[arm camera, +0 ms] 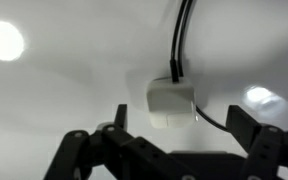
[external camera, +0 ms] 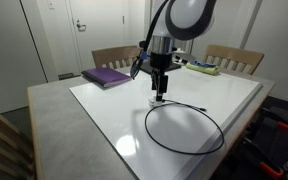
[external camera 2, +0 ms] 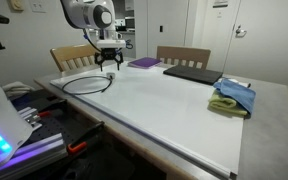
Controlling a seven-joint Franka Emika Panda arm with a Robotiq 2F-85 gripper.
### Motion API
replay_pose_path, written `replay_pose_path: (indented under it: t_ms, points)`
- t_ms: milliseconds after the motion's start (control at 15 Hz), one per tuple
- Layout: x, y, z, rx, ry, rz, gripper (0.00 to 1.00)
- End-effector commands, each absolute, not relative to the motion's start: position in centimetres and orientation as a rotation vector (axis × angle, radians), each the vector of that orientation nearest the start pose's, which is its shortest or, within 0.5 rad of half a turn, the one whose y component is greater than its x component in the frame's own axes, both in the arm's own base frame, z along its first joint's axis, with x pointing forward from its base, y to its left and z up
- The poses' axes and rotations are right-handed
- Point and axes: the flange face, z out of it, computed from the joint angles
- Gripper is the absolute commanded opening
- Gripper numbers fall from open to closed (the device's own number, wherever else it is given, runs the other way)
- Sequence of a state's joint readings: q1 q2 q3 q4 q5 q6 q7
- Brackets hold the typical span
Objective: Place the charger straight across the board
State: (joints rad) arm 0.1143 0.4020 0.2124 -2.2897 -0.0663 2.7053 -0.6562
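The charger is a thin black cable lying in a loop on the glossy white board, also seen in an exterior view on the board. Its small white plug lies flat on the board in the wrist view, with the cable running up and away from it. My gripper hangs straight above the plug, low over the board. In the wrist view the two fingers stand apart on either side of the plug, not touching it. The gripper is open.
A purple book lies at the board's far corner, also visible in an exterior view. A dark laptop and a blue and green cloth lie on the table. Wooden chairs stand behind it.
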Motion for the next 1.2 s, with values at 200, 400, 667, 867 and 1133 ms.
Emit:
replay_pose_path:
  t_ms: [200, 400, 667, 867, 1133]
  points:
    - [49.7, 16.8, 16.1, -2.678, -1.535, -0.038, 1.0]
    - [49.6, 16.8, 15.5, -2.676, -1.527, -0.026, 1.0]
    - [49.7, 16.9, 15.3, -2.668, -1.51, -0.041, 1.0]
    - [49.6, 17.3, 15.1, -2.651, -1.508, -0.047, 0.81]
    - [49.5, 17.5, 15.2, -2.64, -1.514, -0.045, 0.54]
